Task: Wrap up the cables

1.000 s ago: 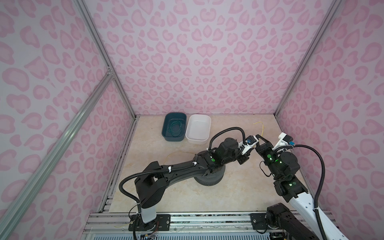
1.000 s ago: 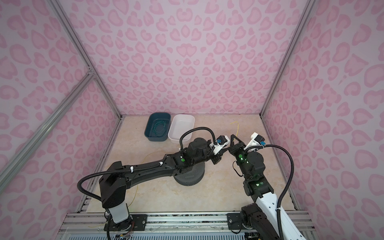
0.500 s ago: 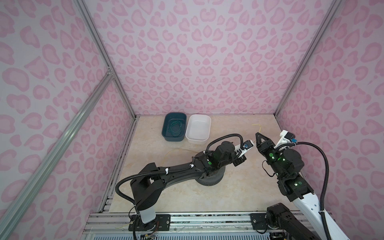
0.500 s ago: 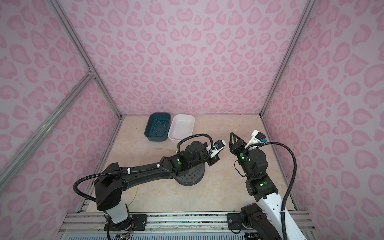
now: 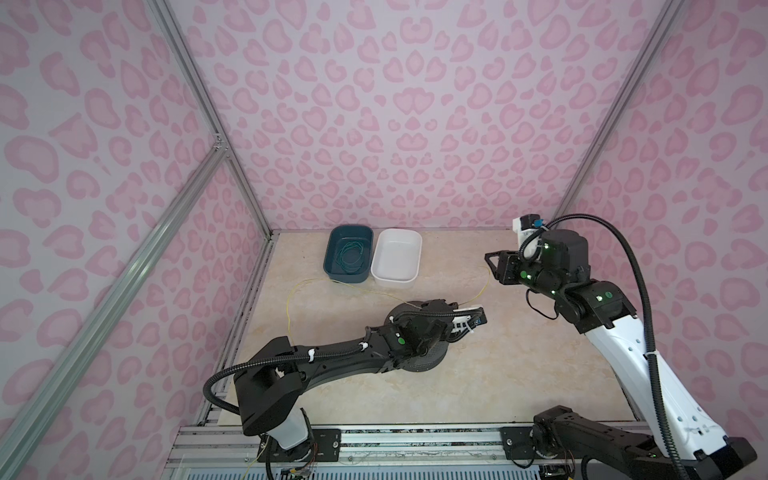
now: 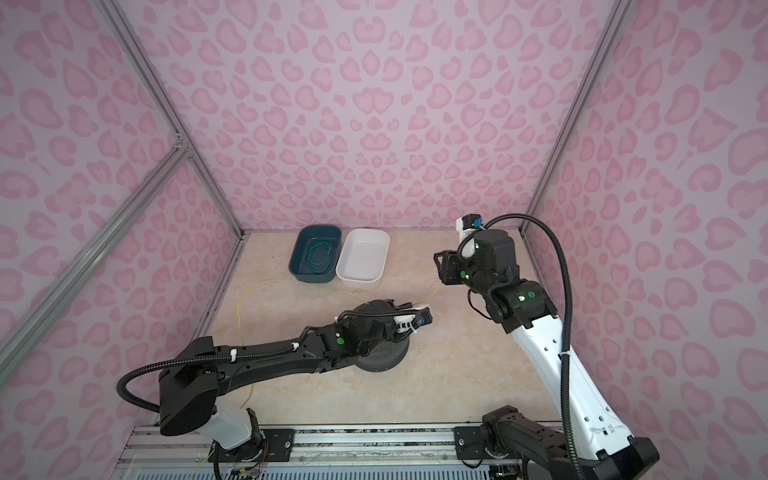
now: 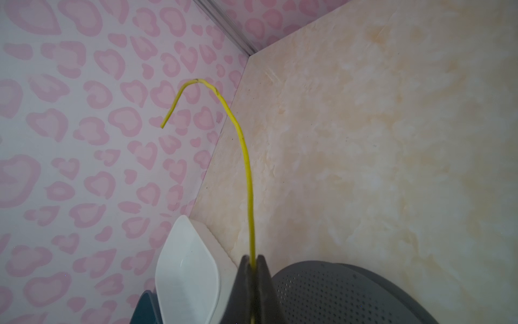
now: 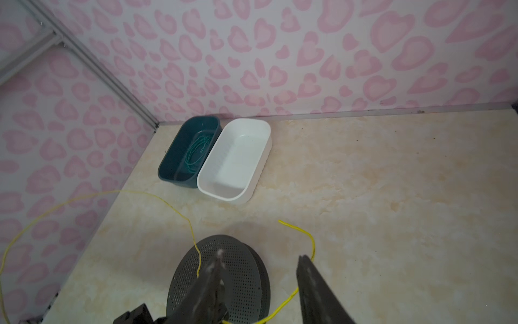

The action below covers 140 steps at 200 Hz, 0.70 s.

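Note:
The cable (image 5: 374, 292) is a thin yellow wire that loops across the floor at the left (image 6: 240, 307) and runs to a dark grey perforated spool (image 5: 419, 357). My left gripper (image 5: 451, 306) lies over the spool, shut on the cable. In the left wrist view the cable (image 7: 248, 168) rises out of the shut left gripper (image 7: 253, 263) and ends in a hooked free end. My right gripper (image 5: 492, 266) hangs to the right of that free end, open and holding nothing. Seen from the right wrist, the open right gripper (image 8: 260, 261) faces the spool (image 8: 241, 269) and the cable's end (image 8: 311, 241).
A dark teal bin (image 5: 332, 249) with a coiled green wire (image 5: 351, 257) in it stands at the back beside an empty white bin (image 5: 417, 249). Pink patterned walls close in the left, back and right. The arms' bases sit on the front rail.
The right gripper opened, let go of the cable and moved toward the back wall. The left gripper shut on the cable and sank down over the spool.

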Each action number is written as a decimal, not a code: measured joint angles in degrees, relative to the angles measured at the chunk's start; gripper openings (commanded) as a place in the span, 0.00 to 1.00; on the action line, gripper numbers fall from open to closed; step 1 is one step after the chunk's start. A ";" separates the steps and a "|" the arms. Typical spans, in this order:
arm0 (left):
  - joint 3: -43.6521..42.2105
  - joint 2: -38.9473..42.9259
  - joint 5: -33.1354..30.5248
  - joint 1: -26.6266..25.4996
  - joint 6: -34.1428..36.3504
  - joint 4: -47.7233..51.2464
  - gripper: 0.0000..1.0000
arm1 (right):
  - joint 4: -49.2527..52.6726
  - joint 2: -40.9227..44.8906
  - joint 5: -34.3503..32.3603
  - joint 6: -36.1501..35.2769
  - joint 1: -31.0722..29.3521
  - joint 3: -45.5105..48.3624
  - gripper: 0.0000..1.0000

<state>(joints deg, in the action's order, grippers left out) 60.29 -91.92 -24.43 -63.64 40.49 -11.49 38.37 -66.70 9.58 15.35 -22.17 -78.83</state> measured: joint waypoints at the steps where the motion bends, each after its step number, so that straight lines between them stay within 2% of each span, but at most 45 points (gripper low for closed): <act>1: -0.09 0.02 -0.15 -0.02 0.13 0.04 0.04 | 0.17 -0.13 -0.13 -0.24 -0.17 -0.15 0.51; 58: -4.00 2.69 -8.63 -1.73 5.16 0.63 0.04 | 9.14 -9.62 -10.08 -11.98 -6.43 -6.84 0.60; 127: -5.57 3.23 -12.20 -2.51 5.99 0.94 0.04 | 9.66 -16.57 -12.46 -17.94 -8.07 -7.76 0.60; 140: -5.57 3.32 -12.66 -2.71 6.01 1.01 0.04 | 9.35 -17.92 -12.57 -18.16 -8.04 -7.76 0.58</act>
<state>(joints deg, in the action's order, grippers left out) 54.72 -88.60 -37.08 -66.35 46.50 -10.48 47.72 -84.62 -2.98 -2.81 -30.22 -86.59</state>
